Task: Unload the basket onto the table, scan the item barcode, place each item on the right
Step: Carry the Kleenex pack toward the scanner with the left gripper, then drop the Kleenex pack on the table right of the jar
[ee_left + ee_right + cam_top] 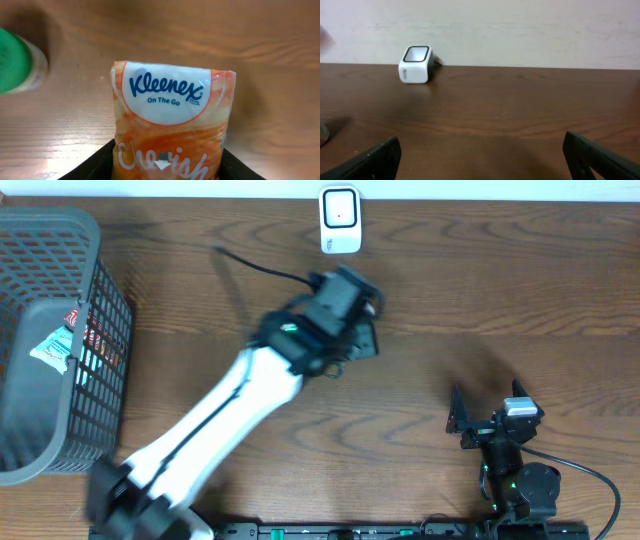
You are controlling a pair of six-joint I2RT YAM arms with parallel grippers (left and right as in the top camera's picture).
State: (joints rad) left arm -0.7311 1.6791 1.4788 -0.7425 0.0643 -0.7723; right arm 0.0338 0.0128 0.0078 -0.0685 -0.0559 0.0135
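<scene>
Left gripper is clamped on an orange-and-white plastic Kleenex tissue pack, its black fingers pressing the pack's two long sides at the end nearest the wrist camera. The pack's long axis runs straight out from the jaws, away from the gripper, and the end bearing the blue "Kleenex On The Go" oval lies farthest from the fingers. That printed face is turned toward the wrist camera, and no barcode shows on it.

From overhead, the left gripper and its load sit near the small white box-shaped barcode scanner, on the robot's side of it and not touching. The arm points up and slightly right toward it, and the gripper body hides most of the pack in that view.

Far to the scanner's left stands a dark grey plastic mesh basket. It holds several packets with white, red and teal print; what they are is unclear.

Well apart from the scanner, toward the robot and to its right, the right gripper rests with its jaws spread wide and nothing between them. Its wrist view looks across bare brown wooden table to the scanner.

A blurred green-topped object lies left of the pack in the left wrist view.
</scene>
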